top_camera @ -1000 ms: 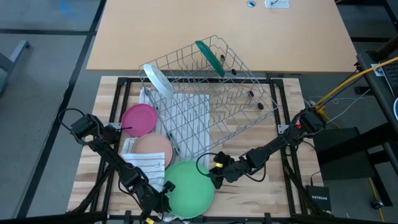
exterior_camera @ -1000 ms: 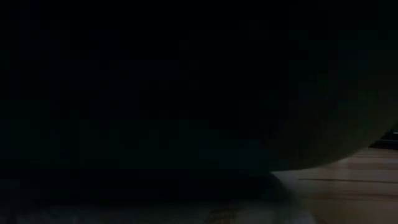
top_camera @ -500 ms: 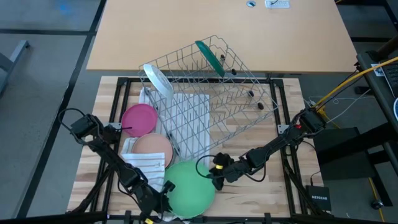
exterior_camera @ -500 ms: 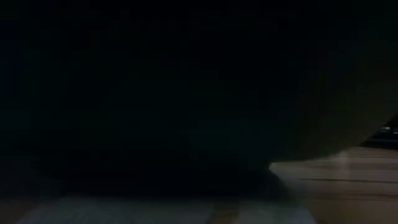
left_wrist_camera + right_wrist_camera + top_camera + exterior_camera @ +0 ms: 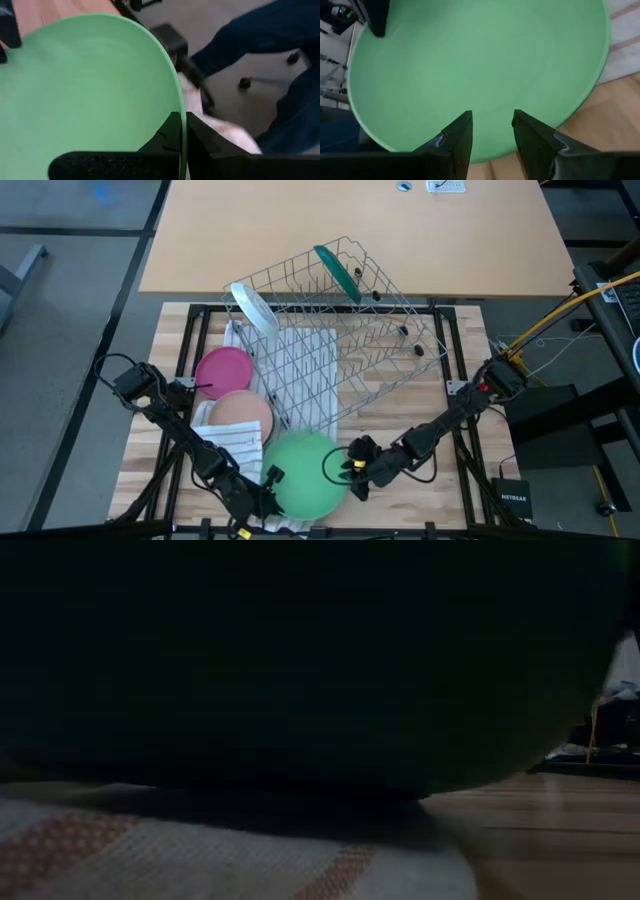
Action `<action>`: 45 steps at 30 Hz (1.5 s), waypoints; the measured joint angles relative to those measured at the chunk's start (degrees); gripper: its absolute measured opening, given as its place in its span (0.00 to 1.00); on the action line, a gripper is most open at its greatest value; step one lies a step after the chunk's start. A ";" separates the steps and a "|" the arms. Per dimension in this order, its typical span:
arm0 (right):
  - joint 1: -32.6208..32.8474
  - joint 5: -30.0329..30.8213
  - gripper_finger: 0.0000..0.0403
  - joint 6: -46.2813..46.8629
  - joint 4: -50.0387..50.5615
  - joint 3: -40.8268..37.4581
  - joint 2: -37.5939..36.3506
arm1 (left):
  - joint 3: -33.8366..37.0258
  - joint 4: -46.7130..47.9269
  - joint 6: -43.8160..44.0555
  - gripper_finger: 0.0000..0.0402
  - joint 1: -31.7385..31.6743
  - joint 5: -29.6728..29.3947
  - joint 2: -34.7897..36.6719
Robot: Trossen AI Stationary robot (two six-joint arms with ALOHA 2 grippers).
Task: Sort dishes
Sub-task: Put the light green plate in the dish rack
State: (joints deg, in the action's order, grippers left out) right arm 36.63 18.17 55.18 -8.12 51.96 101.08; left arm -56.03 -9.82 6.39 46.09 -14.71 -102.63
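I have the light green plate [image 5: 305, 475] pinched by its rim in my left gripper [image 5: 181, 131], fingers shut tight on the edge, and it sits tilted off the striped cloth [image 5: 235, 442], at the near edge of the table in front of the wire rack [image 5: 335, 330]. My right gripper [image 5: 492, 127] faces the plate's other side with its fingers partly open, holding nothing; the plate fills the view just ahead of them.

This looks like the handover or two-handed lift of this plate, on its way to the rack. Next, I judge, the right fingers need to straddle the rim and close before my left lets go.

The magenta plate [image 5: 224, 370] and the peach plate [image 5: 243, 416] lie flat just left of the rack. A dark green plate [image 5: 338, 272] stands in the rack's far side, and a pale plate [image 5: 254, 308] leans at its left corner.
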 joint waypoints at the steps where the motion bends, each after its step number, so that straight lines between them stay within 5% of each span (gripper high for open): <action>1: 0.52 0.38 0.36 -0.63 0.08 0.10 0.00 | 0.00 -0.99 -0.02 0.00 0.00 0.15 0.00; 15: 4.85 0.81 0.36 -3.02 0.09 3.33 0.00 | -0.11 1.96 -0.28 0.00 -0.07 -0.08 0.07; 31: 14.45 6.44 0.36 -14.71 1.84 14.93 0.00 | -0.07 -24.46 0.08 0.00 0.09 -1.16 0.02; 45: 20.74 25.93 0.36 -22.61 39.25 36.91 0.02 | -2.78 -27.25 -2.23 0.00 -0.14 -4.42 0.02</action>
State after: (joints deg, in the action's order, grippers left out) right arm 57.37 44.10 32.58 31.13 88.88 101.10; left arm -58.81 -37.07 4.16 45.94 -19.12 -102.61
